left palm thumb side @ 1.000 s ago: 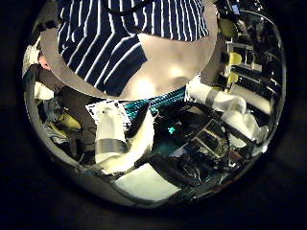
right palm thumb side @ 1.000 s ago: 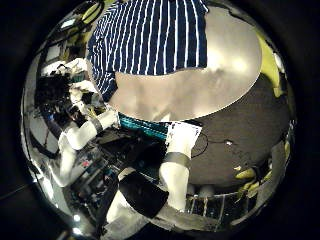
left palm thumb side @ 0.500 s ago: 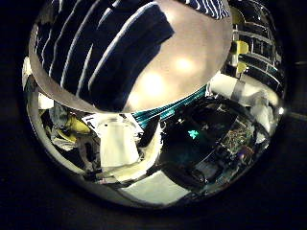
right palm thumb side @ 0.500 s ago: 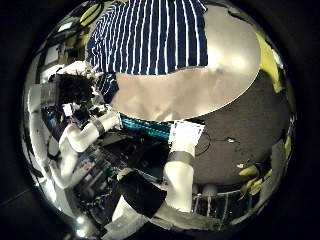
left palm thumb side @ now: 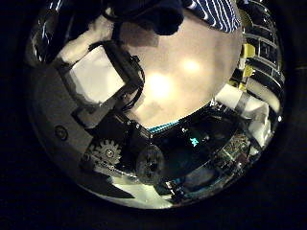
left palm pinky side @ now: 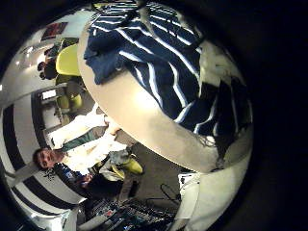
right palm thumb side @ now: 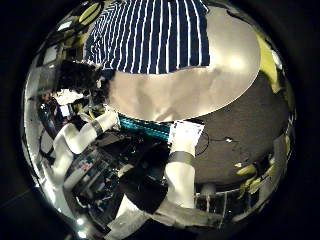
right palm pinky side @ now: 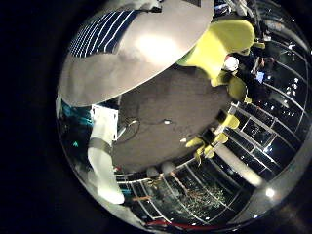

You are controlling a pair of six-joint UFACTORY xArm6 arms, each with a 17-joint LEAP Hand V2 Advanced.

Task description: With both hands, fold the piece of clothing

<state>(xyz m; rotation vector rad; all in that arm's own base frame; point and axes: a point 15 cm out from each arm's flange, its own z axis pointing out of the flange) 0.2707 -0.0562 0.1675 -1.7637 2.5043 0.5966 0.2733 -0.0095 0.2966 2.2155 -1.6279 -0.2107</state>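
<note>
A striped garment [right palm thumb side: 150,35] lies spread on a round table [right palm thumb side: 190,95]. In the right thumb side view my left hand [right palm thumb side: 80,78] sits at the garment's edge near the table's rim. The left little finger side view shows the garment [left palm pinky side: 154,67] bunched and very close, with the fingers [left palm pinky side: 226,106] lying on it. In the left thumb side view a finger [left palm thumb side: 106,81] curls across the picture below the cloth [left palm thumb side: 153,14]. My right hand [right palm thumb side: 180,160] hangs well off the table with straight fingers and nothing in it. Its little finger side view shows the garment [right palm pinky side: 107,31] far off.
Chairs [right palm pinky side: 219,44] stand on the floor [right palm pinky side: 166,107] beside the table [right palm pinky side: 156,49]. Part of the tabletop [left palm thumb side: 182,77] beside the cloth is bare. Shelves and equipment line the room's edges.
The left hand's finger has curled into its thumb side view, and the cloth that filled it now shows only at the rim. The right hand has barely moved.
</note>
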